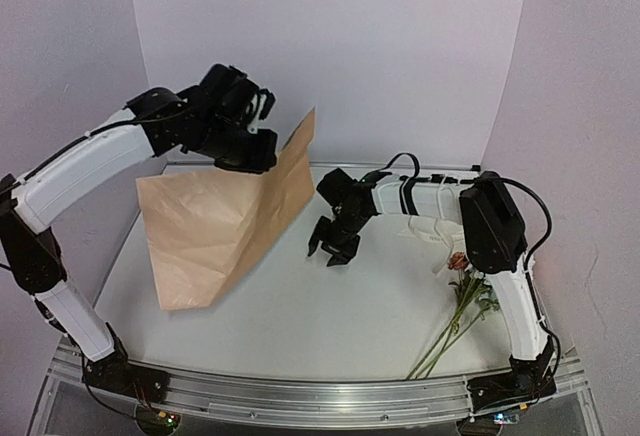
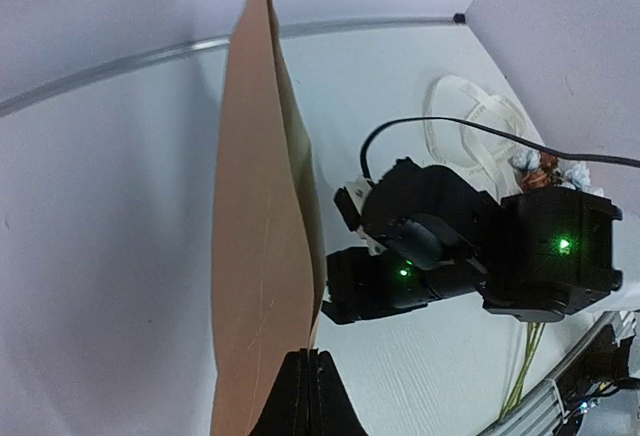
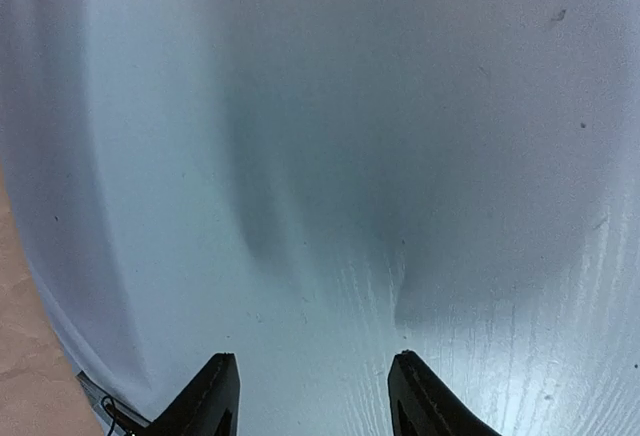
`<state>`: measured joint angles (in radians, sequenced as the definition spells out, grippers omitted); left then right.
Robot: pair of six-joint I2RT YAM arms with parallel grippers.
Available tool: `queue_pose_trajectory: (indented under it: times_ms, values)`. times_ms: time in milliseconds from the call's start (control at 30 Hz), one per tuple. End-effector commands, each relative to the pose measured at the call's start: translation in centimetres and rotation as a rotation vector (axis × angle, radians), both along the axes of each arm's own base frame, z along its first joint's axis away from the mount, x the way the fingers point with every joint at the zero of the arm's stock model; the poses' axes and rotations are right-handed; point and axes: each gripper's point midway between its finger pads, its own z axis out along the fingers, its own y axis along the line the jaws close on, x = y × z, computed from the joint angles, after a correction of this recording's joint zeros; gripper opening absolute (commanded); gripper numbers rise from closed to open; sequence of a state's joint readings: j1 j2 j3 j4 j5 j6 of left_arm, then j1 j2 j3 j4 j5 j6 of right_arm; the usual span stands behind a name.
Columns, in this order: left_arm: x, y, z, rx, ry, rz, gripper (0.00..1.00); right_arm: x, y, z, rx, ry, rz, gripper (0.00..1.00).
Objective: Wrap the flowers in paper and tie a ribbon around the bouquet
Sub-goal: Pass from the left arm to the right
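paper hangs pinched in left gripper

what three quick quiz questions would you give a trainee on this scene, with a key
1. True or false: the left gripper is shut on the paper, holding one edge raised.
2. Where do the flowers lie? A on the paper; B on the table beside the base of the right arm; C held in a gripper.
3. Fill in: the right gripper has its jaws ____ with nothing between them.
Key: 1 true; 2 B; 3 open.
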<state>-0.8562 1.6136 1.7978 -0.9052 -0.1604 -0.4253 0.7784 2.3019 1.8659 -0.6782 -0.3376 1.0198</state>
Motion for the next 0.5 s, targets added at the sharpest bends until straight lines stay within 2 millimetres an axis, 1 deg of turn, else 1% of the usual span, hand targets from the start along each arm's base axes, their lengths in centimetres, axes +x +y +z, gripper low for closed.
queue_pose_trajectory:
  times_ms: [0,67,100,167,200,233,300,367,400,467]
  values:
    - [-2.4,-5.0,-9.1,0.134,0.143,0.007,0.00,1.0,-2.2,1.3,0.010,-0.034,-0.110,0.52]
    - [-4.1,-7.7,-10.7,0.208,0.131,0.004,0.00,0.8,-4.2,0.7,-0.004,-0.024,-0.147,0.53]
    - [-4.6,-8.8,-11.7,0.237,0.139,0.007,0.00,0.5,-5.5,0.5,-0.016,-0.019,-0.167,0.53]
    - [-5.8,-11.2,-13.2,0.240,0.148,-0.017,0.00,-0.2,-8.1,0.5,-0.040,-0.025,-0.198,0.55]
    - [-6.1,-12.1,-13.7,0.228,0.154,-0.025,0.00,-0.8,-9.6,0.5,-0.055,-0.024,-0.214,0.57]
    - [-6.4,-12.7,-14.1,0.218,0.159,-0.031,0.00,-1.3,-10.9,0.7,-0.062,-0.028,-0.230,0.59]
    - [-6.5,-13.1,-14.4,0.201,0.161,-0.027,0.00,-2.4,-13.6,1.4,-0.071,-0.048,-0.269,0.65]
    - [-6.6,-13.2,-14.5,0.178,0.158,-0.024,0.00,-3.2,-15.3,2.3,-0.061,-0.069,-0.294,0.72]
    - [-6.6,-13.3,-14.4,0.161,0.153,-0.029,0.00,-3.3,-15.6,2.8,-0.045,-0.080,-0.301,0.75]
    - [-7.1,-13.7,-13.4,0.109,0.146,-0.062,0.00,-3.2,-15.2,4.2,0.001,-0.100,-0.303,0.81]
